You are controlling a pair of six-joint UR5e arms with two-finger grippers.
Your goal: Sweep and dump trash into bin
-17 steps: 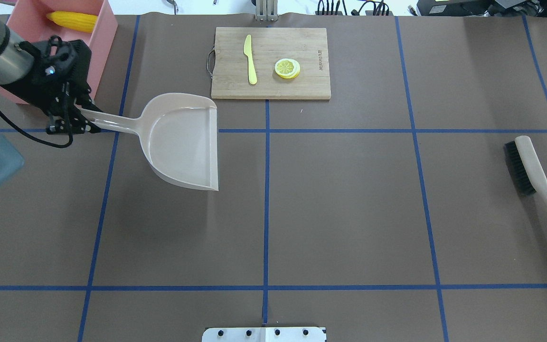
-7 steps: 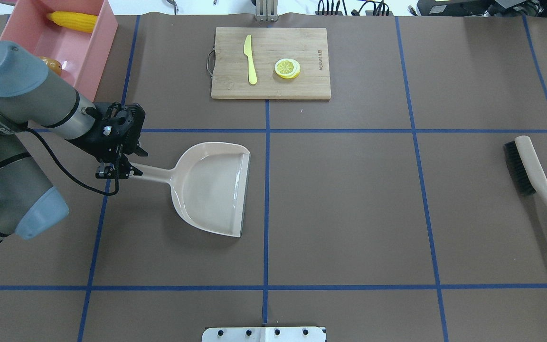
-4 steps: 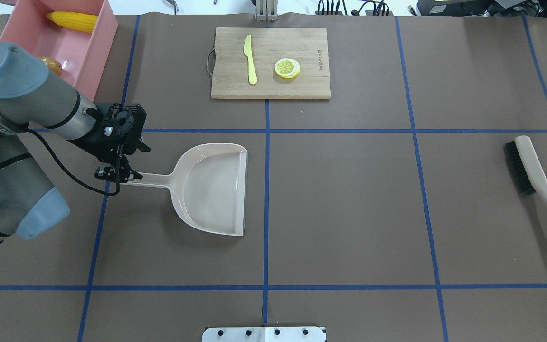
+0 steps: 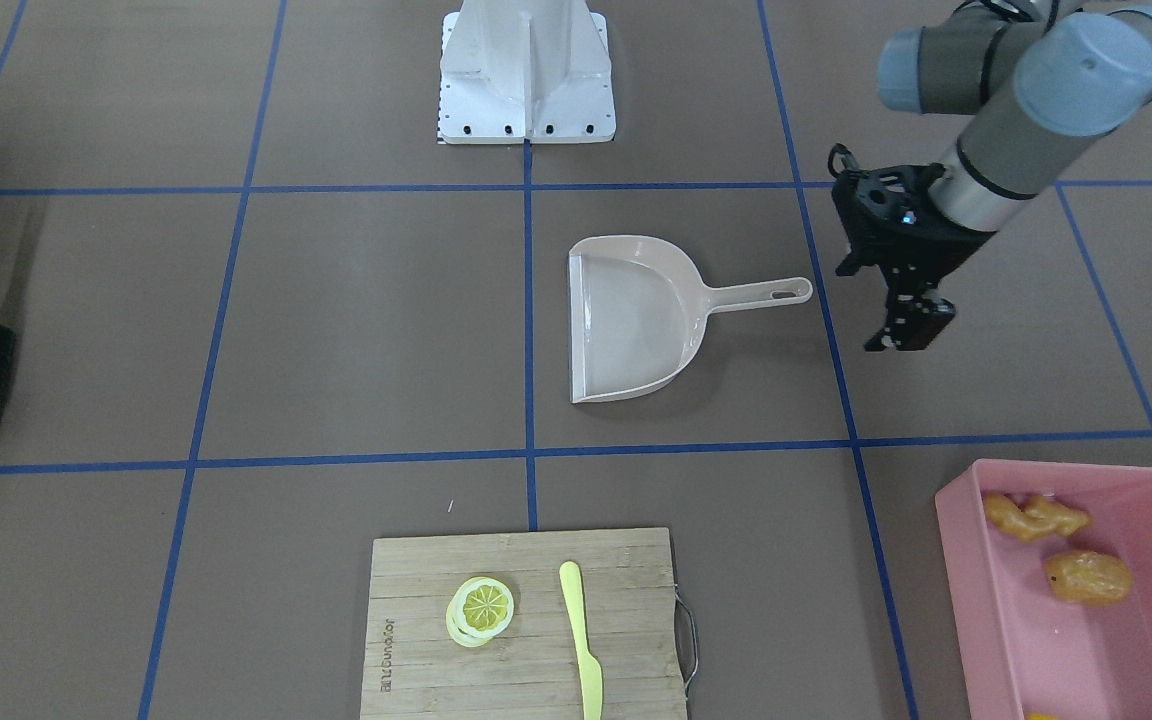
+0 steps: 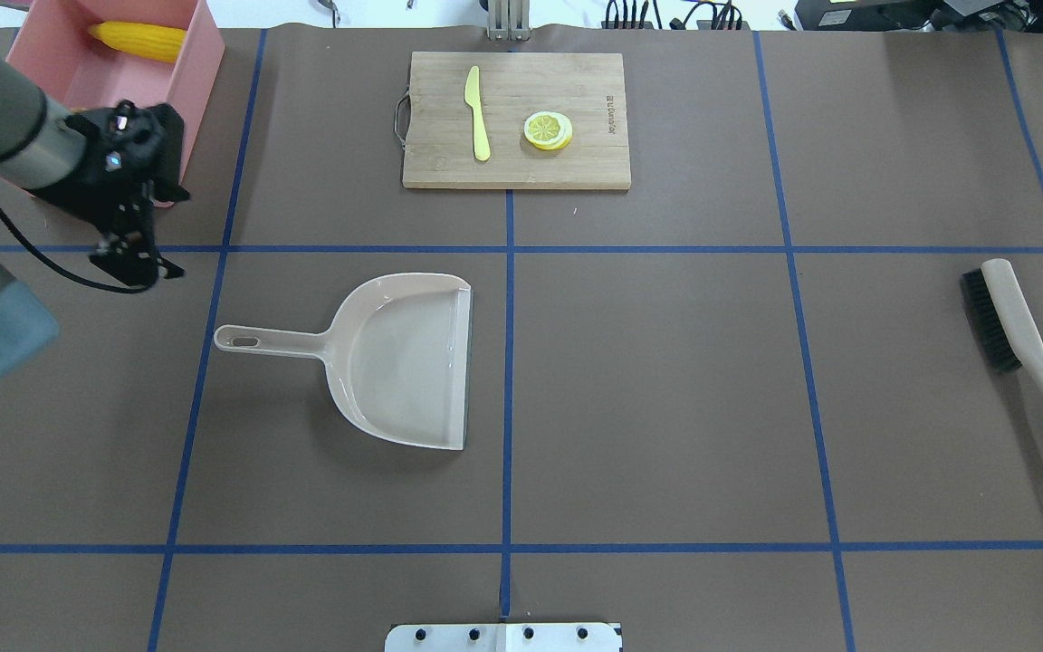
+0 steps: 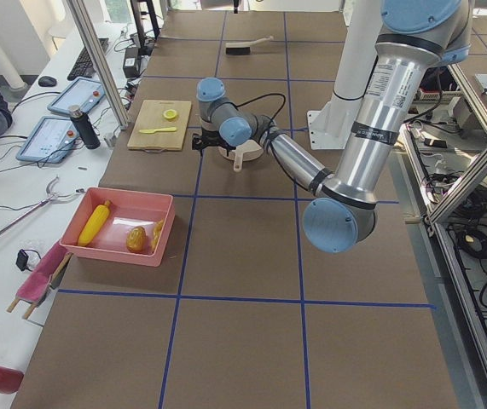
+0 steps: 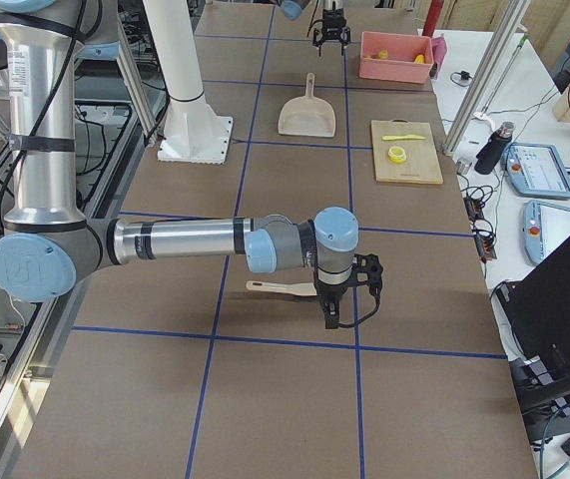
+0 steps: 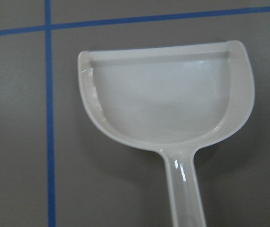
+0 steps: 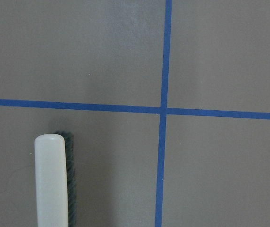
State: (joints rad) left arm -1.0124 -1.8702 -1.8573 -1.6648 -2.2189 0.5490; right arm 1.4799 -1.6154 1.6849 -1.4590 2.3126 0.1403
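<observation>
The pink bin (image 5: 198, 77) stands at the table's far left corner and holds the yellow corn cob (image 5: 137, 41). The front view shows the bin (image 4: 1066, 467) with the ginger root (image 4: 1034, 517) and the potato lump (image 4: 1088, 578) inside. The beige dustpan (image 5: 404, 362) lies empty and flat on the table, and it fills the left wrist view (image 8: 168, 104). My left gripper (image 5: 135, 263) is open and empty, raised between the dustpan handle and the bin. My right gripper (image 7: 349, 299) hangs by the brush (image 7: 275, 288); it is open.
A wooden cutting board (image 5: 576, 163) at the back centre carries a yellow-green knife (image 5: 478, 113) and a lemon slice (image 5: 548, 129). The brush (image 5: 1010, 326) lies at the right edge. Blue tape lines cross the brown table.
My left gripper has let go of the dustpan handle and moved up and back left toward the bin. The dustpan now lies still on the table.
</observation>
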